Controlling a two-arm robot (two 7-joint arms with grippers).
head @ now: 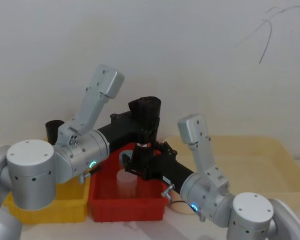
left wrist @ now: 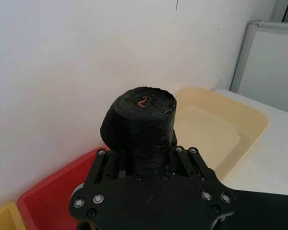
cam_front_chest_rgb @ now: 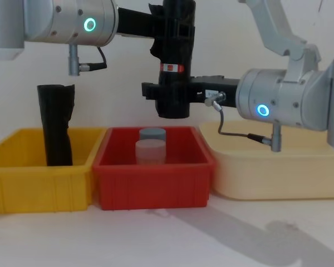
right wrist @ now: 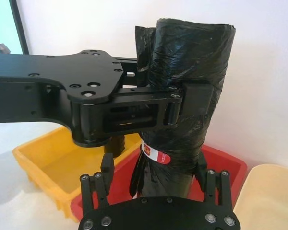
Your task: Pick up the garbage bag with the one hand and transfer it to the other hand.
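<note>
The garbage bag (cam_front_chest_rgb: 175,50), a black roll with a red-and-white label band (right wrist: 156,155), hangs upright above the red bin (cam_front_chest_rgb: 156,183). My left gripper (head: 145,122), on the green-ringed arm, is shut on the roll's upper half; in the right wrist view its fingers (right wrist: 194,100) clamp the plastic. My right gripper (cam_front_chest_rgb: 172,97), on the blue-ringed arm, sits lower, its fingers (right wrist: 107,167) standing either side of the roll's bottom part below the label. A gap shows beside one finger, so it is open. In the left wrist view the roll's top (left wrist: 143,101) faces the camera.
A yellow bin (cam_front_chest_rgb: 39,167) at the left holds an unlabelled black roll (cam_front_chest_rgb: 55,125) with a ragged top. A translucent cup (cam_front_chest_rgb: 151,151) stands in the red bin under the bag. A cream tub (cam_front_chest_rgb: 278,172) lies at the right. A white wall is close behind.
</note>
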